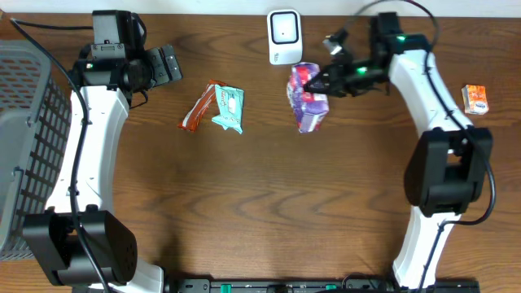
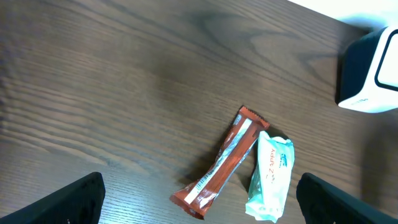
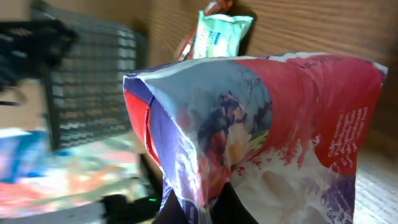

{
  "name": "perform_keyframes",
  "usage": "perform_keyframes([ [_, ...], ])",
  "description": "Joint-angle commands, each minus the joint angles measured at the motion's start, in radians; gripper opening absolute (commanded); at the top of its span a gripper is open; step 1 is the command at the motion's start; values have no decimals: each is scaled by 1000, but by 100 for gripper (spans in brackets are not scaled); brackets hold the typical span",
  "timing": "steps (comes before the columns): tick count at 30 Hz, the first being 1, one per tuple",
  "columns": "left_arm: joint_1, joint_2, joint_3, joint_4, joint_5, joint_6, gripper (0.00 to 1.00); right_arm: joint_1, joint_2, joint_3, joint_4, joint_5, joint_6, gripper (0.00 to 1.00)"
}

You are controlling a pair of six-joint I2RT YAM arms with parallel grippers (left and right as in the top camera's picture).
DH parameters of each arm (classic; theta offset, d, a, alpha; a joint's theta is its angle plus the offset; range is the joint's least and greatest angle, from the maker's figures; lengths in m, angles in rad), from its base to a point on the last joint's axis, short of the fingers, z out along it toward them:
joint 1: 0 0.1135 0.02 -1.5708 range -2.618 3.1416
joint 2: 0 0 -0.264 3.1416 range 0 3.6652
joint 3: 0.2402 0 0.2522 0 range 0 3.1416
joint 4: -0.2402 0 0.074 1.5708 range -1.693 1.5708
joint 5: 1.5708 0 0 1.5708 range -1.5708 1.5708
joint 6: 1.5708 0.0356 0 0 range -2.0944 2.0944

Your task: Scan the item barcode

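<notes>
A purple and red snack bag (image 1: pixel 308 99) hangs just below the white barcode scanner (image 1: pixel 283 37) at the back of the table. My right gripper (image 1: pixel 319 81) is shut on the bag's edge. In the right wrist view the bag (image 3: pixel 267 118) fills the frame, its folded edge pinched between the dark fingers (image 3: pixel 180 210) of that gripper (image 3: pixel 217 200). No barcode shows on the faces I see. My left gripper (image 1: pixel 171 63) stands open at the back left, holding nothing. Its wrist view looks down between its gripper (image 2: pixel 205 202) fingers onto two packets.
A red-brown bar (image 1: pixel 199 108) and a teal packet (image 1: pixel 229 110) lie side by side left of centre, also seen as the bar (image 2: pixel 224 163) and the packet (image 2: pixel 269 177). A grey wire basket (image 1: pixel 28 138) stands at the left edge. A small orange box (image 1: pixel 475 99) lies far right.
</notes>
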Motion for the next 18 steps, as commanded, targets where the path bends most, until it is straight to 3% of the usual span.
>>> perform_keyframes([
  [1,2,9,-2,0,-8,5,98,-47,45,-82,29,-181,-49,1],
  [3,2,9,-2,0,-8,5,98,-77,51,-130,69,-179,-49,3],
  [10,2,9,-2,0,-8,5,98,-199,51,-183,22,193,-18,40],
  [18,2,9,-2,0,-9,5,98,-256,51,-44,-190,371,-19,45],
])
